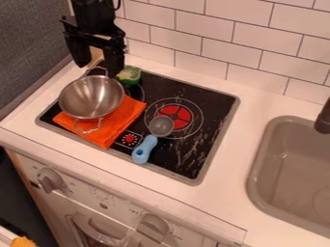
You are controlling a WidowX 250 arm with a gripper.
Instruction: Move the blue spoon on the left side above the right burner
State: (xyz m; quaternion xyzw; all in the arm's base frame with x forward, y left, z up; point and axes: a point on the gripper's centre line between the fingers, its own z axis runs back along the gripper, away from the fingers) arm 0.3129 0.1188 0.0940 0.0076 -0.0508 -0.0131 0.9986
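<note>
Find the blue spoon (149, 142) right of the orange cloth (106, 137), with its bowl (160, 126) overlapping the right burner (182, 115). Expect light, stiff plastic — probably slippery, hardly fragile. Pinch across the chunky handle (143, 150). Note the gripper (97, 56), far left — open.

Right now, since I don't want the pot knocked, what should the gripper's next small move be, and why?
Probably raise the gripper slightly: it hangs at the pot's far side, fingers apart, while the blue-handled spoon lies beyond the pot, nearer the stove's front edge.
</note>
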